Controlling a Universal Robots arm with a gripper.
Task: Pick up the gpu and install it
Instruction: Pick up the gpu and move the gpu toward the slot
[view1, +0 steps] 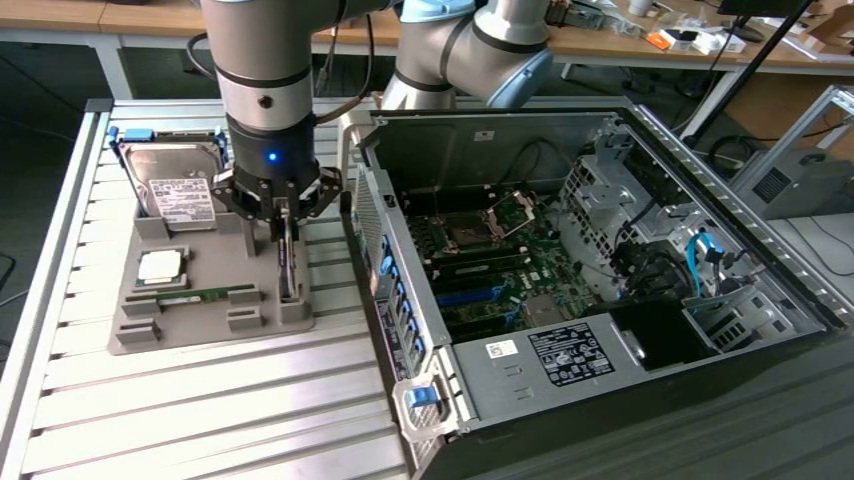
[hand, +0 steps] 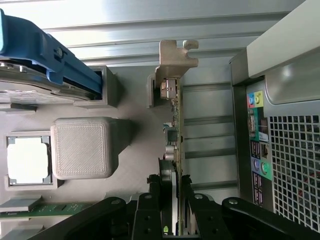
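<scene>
Left of centre, we are pinching the card (view1: 287, 275) in the narrowly closed gripper (view1: 286, 228) — judging a straight, untilted lift safest.

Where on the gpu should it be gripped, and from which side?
Pinch the upper long edge of the gpu, flat faces between the fingers, coming straight down from above: it stands on edge in the gray holder, bracket at one end, faces exposed.
</scene>
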